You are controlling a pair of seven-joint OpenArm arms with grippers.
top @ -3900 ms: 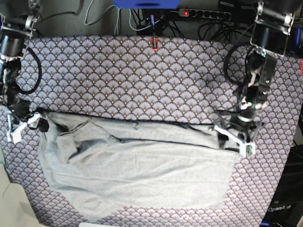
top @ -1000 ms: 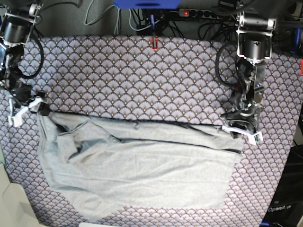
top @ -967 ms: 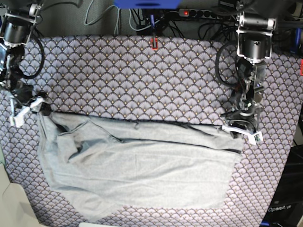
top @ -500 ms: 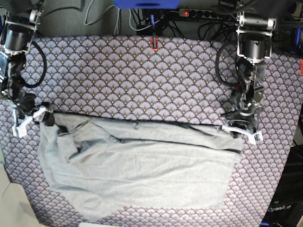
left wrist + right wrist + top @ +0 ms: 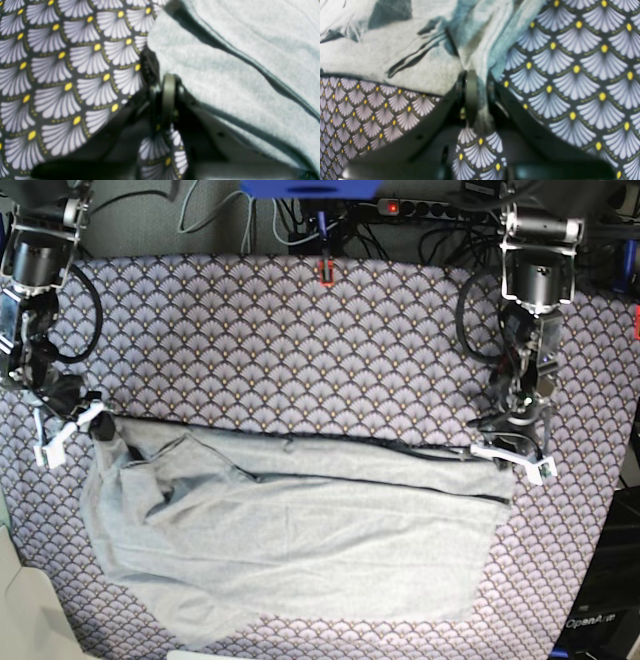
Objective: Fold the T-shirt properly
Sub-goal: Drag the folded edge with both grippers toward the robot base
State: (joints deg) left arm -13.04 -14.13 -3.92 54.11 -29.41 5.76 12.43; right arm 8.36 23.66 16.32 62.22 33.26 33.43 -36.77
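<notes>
One T-shirt, light grey, lies crumpled and half folded on the near half of the desk, over one purple fan-scale tablecloth; its far edge is a folded line running side to side. Two hands, one at each far corner of the shirt. Left hand sits at the corner on the base view's right, jaws pressed together; whether fabric is caught between them is unclear in the wrist view. Right hand pinches a bunched fold of the T-shirt at the opposite corner. One power strip behind the desk.
</notes>
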